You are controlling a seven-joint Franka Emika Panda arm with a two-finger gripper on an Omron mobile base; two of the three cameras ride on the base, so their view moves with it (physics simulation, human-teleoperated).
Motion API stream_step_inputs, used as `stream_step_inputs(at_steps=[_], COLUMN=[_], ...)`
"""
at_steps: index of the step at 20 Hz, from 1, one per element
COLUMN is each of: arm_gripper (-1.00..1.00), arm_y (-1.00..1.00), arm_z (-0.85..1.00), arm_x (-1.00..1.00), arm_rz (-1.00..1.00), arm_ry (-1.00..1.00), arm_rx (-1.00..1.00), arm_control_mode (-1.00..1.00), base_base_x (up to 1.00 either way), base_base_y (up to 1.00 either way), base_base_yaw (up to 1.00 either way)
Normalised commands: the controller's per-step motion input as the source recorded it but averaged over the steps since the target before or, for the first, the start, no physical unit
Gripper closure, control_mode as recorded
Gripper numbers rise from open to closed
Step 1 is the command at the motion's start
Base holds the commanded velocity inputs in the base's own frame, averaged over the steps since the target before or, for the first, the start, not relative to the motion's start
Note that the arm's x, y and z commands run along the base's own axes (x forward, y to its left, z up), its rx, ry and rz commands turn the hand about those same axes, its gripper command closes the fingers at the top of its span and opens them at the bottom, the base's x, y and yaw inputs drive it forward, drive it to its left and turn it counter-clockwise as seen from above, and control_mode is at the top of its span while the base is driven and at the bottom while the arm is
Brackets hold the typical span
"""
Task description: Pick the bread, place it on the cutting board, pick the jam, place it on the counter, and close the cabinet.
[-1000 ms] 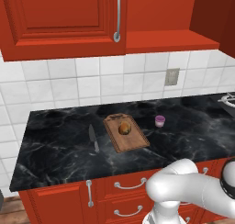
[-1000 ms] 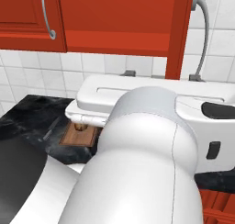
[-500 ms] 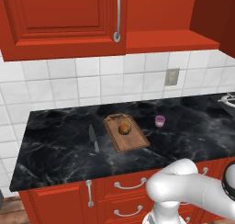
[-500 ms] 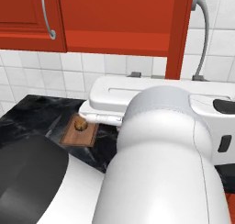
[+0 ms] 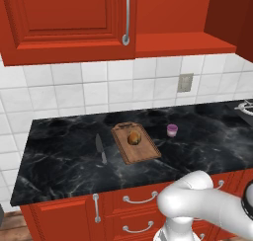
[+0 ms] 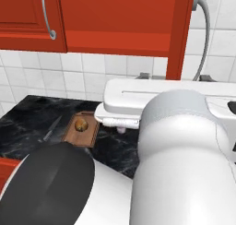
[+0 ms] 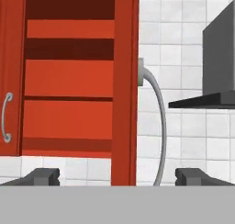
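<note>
One bread [image 5: 133,138] on the cutting board [image 5: 136,143], jam [image 5: 172,130] beside; claw [image 7: 117,176] seemingly wide, empty.

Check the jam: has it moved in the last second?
No. In the left base view the jam stands on the counter just right of the board, with the same gap as before.

Golden-brown bread [image 5: 133,138], purple jam [image 5: 172,130], white-veined black counter [image 5: 59,161]

The white arm is reaching up and forward, its forearm lying level, and the end effector [image 7: 117,176] is holding its dark fingertips [image 7: 43,176] spread wide, gripping nothing.
</note>
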Motion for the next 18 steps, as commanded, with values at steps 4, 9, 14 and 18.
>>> stream_step_inputs(at_steps=[4, 9, 14, 18], arm_gripper=[-1.00, -1.00, -1.00, -1.00], arm_y=[-0.03, 0.00, 0.00, 0.00], arm_z=[-0.10, -0.13, -0.15, -0.12], arm_x=[0.28, 0.27, 0.30, 0.34], arm_rz=[0.00, 0.00, 0.00, 0.00], arm_ry=[-0.10, -0.09, -0.08, -0.08], arm_rx=[0.00, 0.00, 0.00, 0.00], arm_control_mode=[-1.00, -1.00, -1.00, -1.00], base_base_x=[0.00, 0.00, 0.00, 0.00], base_base_y=[0.00, 0.00, 0.00, 0.00], base_base_yaw=[0.00, 0.00, 0.00, 0.00])
